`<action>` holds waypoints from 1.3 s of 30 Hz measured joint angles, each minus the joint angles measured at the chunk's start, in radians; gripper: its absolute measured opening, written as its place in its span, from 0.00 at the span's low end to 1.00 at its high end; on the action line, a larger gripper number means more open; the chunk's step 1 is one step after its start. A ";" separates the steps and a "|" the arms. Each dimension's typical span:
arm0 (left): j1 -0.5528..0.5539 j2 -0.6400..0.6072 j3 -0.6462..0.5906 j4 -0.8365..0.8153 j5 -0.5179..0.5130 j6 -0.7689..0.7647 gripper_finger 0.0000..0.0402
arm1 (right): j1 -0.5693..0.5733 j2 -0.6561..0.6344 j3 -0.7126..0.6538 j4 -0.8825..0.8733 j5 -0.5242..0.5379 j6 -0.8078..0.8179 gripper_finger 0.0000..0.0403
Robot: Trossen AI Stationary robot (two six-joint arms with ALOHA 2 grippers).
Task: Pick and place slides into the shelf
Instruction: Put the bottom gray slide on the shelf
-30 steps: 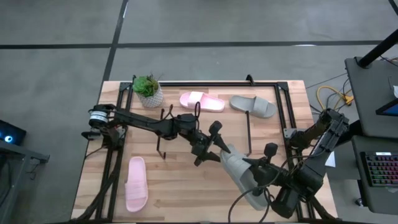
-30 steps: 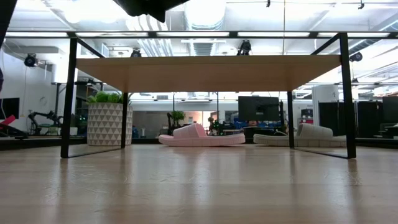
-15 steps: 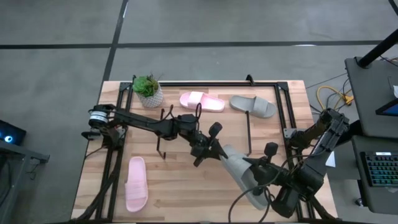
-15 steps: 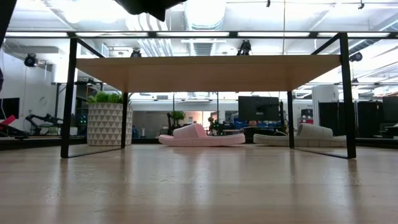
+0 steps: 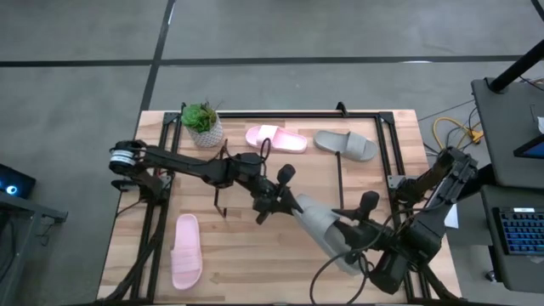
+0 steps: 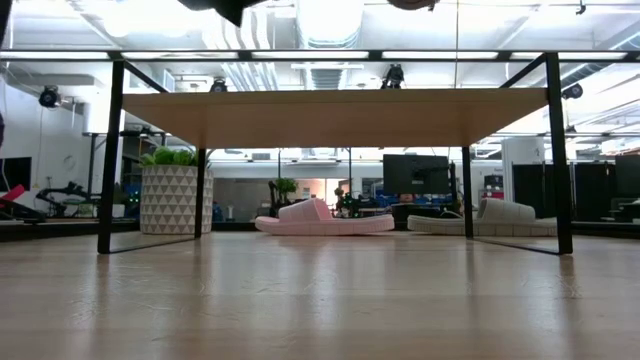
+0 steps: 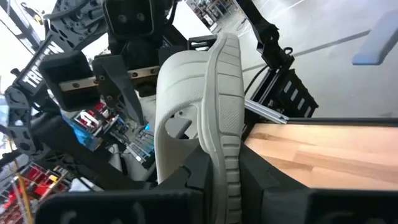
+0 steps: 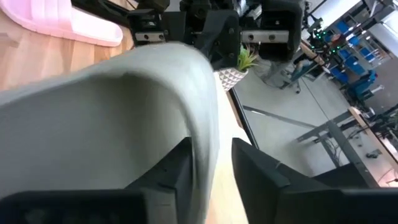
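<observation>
Left hand pinches the grey slide at its edge, mid-frame right of centre, lifted off the desk. My right hand seems half-spread around its other end. Soft, light, bendy; I'd grip the sole rim.

Even overhead light, soft shadows on the table; low view backlit by blown-out ceiling lights at upper centre, floor foreground blurred; wrist views soft up close, the grey slide out of focus.
</observation>
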 joint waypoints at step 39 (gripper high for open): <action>0.017 -0.649 -0.526 0.003 -0.243 -0.020 0.05 | -0.006 -0.020 0.006 0.142 0.106 -0.442 0.54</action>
